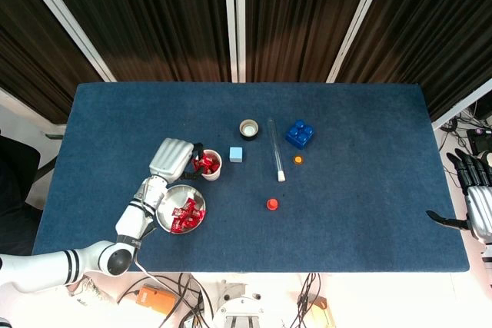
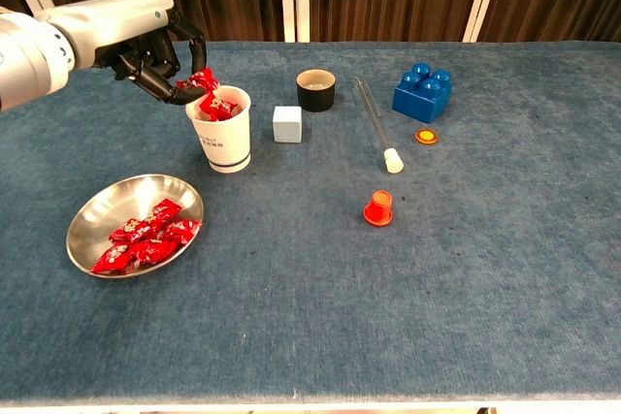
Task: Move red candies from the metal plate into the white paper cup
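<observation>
Blue table [image 2: 466,288] with metal plate [image 2: 97,215], white paper cup [image 2: 221,138], blue brick [image 2: 422,92], tube [image 2: 374,123].
</observation>
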Tool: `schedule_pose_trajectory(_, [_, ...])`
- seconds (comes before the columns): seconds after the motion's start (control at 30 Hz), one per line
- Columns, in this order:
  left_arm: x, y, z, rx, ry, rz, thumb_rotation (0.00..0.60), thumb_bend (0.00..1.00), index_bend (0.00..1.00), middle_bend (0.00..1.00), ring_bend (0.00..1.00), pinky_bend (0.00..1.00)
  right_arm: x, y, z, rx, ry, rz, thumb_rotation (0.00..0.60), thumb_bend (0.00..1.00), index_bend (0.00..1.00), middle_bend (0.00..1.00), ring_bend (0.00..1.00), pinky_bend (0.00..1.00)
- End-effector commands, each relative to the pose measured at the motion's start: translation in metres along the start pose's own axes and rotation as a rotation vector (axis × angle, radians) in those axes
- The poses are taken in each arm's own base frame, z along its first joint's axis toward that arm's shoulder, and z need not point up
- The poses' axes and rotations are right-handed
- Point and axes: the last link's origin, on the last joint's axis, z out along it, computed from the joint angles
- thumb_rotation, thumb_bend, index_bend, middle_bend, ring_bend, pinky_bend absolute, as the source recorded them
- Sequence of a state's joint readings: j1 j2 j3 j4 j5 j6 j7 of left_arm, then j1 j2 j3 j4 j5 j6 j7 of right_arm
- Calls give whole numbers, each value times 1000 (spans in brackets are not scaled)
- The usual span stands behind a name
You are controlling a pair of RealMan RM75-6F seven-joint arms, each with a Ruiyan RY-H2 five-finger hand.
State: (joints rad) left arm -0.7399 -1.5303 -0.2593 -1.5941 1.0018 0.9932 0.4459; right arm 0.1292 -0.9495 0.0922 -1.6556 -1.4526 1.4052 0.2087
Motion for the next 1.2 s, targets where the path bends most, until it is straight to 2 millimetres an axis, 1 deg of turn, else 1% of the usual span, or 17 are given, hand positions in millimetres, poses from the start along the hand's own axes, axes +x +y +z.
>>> schedule_pose_trajectory(0.03, [-5,-1,1,15,-19,15,600,292,514,915,856,798,0,1,0,-2,0,0,600,62,0,0,0,29])
schedule_pose_trajectory(0.13, [-5,-3,-1,26,-8,22,600,210,439,915,854,798,0,1,0,1,0,-2,600,62,0,0,0,29])
schedule_pose_trajectory(0.23, [-4,-5,-7,26,5,4,600,166,390,915,854,798,1,-1,1,7,2,-3,600,61,0,0,0,30])
schedule_pose_trajectory(0.5, [4,-16,-26,36,53,-17,600,155,387,915,854,798,1,-5,4,22,1,-2,600,62,0,0,0,30])
schedule_pose_trajectory(0.57, [6,-24,-35,59,73,-22,600,154,387,910,843,798,1,-5,4,21,0,-3,600,62,0,0,0,30])
schedule_pose_trajectory(0.63, [8,-38,-46,102,95,-17,600,153,387,869,783,787,1,-4,4,18,-2,-1,600,61,0,0,0,30])
schedule_pose_trajectory(0.67, [9,-45,-52,125,105,-16,600,151,387,836,741,764,1,-3,4,16,-4,2,600,61,0,0,0,30])
schedule_pose_trajectory(0.7, [10,-54,-60,157,123,-17,600,148,387,785,681,715,1,-2,4,14,-6,4,600,61,0,0,0,30])
schedule_pose_trajectory(0.73, [10,-62,-67,182,135,-19,600,146,386,719,611,640,1,-1,4,14,-7,6,600,62,0,0,0,30])
schedule_pose_trajectory(0.77, [11,-69,-75,206,145,-20,600,144,381,650,543,558,1,0,3,14,-8,7,600,62,0,0,0,30])
schedule_pose_trajectory(0.83, [12,-87,-96,257,169,-17,600,136,356,471,360,333,1,3,3,17,-2,4,600,62,0,0,0,30])
schedule_pose_trajectory(0.9, [13,-101,-118,298,202,-16,600,128,341,337,207,148,1,5,0,26,10,3,600,62,0,0,0,30])
schedule_pose_trajectory(0.93, [14,-106,-128,310,215,-12,600,124,333,285,148,83,0,6,-1,29,12,6,600,61,0,0,0,30])
schedule_pose_trajectory(0.97, [13,-110,-138,319,222,-10,600,123,319,250,111,44,0,6,-3,32,13,10,600,61,0,0,0,29])
schedule_pose_trajectory(1.03, [14,-118,-160,329,237,1,600,120,287,197,59,4,-2,7,-7,35,17,17,600,62,0,0,0,29])
schedule_pose_trajectory(1.2, [14,-135,-208,357,245,28,600,118,266,184,45,0,-10,7,-20,47,4,60,600,62,0,0,0,28])
